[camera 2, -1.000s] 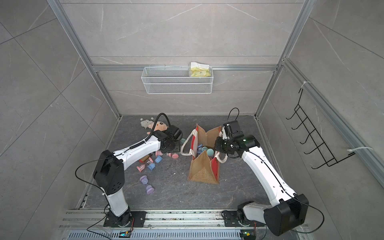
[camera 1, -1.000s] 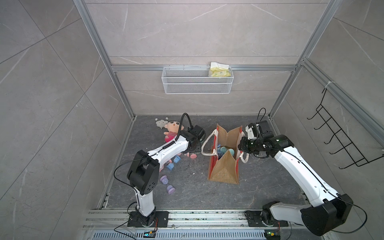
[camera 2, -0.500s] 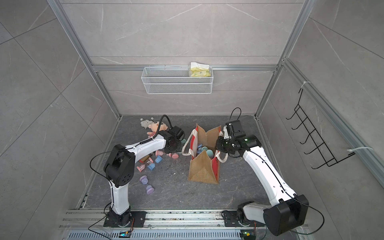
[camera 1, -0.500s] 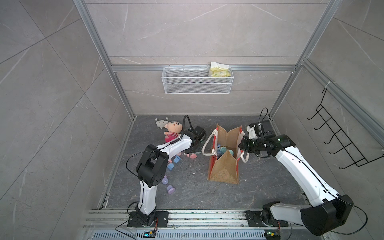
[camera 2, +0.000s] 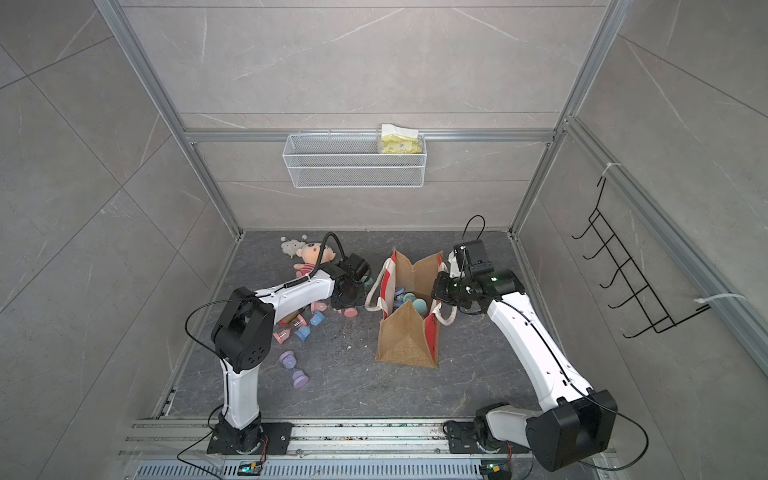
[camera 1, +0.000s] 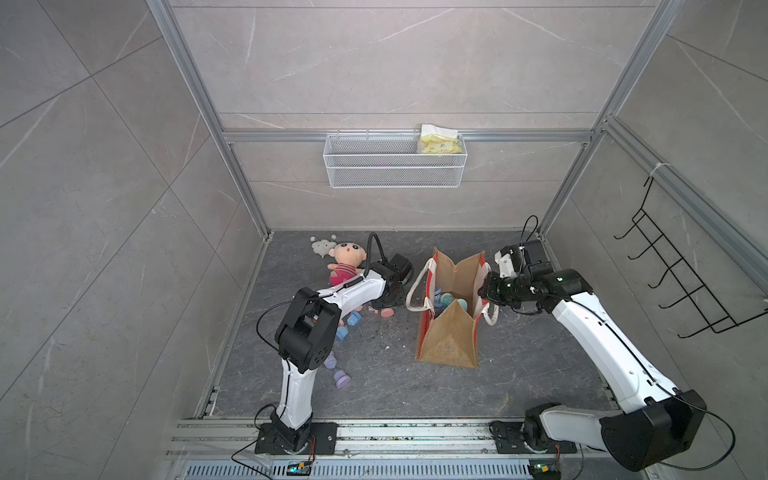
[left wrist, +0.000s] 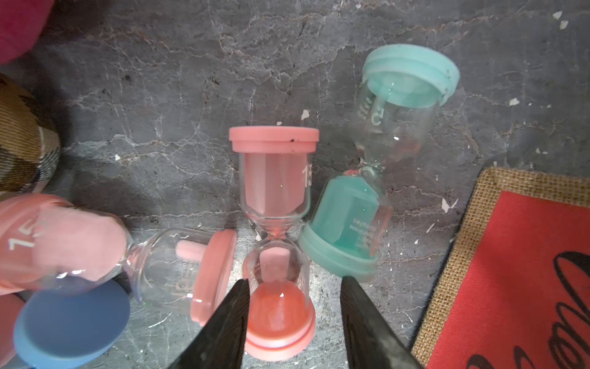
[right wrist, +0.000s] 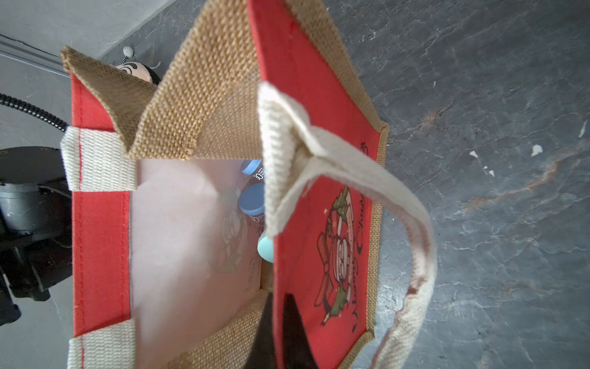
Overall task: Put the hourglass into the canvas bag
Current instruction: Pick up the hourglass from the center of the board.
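A pink hourglass (left wrist: pixel 276 242) lies on the grey floor beside the canvas bag (camera 1: pixel 449 345). My left gripper (left wrist: pixel 294 280) is open and straddles its near cap: one finger touches the glass and the other stands a little off it. In both top views the left wrist hides most of this hourglass; only a pink cap (camera 1: pixel 386 312) shows. My right gripper (right wrist: pixel 279 295) is shut on the bag's red panel rim (right wrist: pixel 319 159), holding the mouth open. Blue and teal hourglasses (right wrist: pixel 252 201) lie inside the bag.
A teal hourglass (left wrist: pixel 351 223) and another pink one (left wrist: pixel 178 265) lie tight against the straddled one. A plush doll (camera 1: pixel 347 262) sits behind the left arm, and a purple hourglass (camera 1: pixel 336 372) lies nearer the rail. A wire basket (camera 1: pixel 395 162) hangs on the back wall.
The left arm's elbow has swung toward the middle and its jaws have narrowed around the pink hourglass. The right arm and the bag have stayed still.
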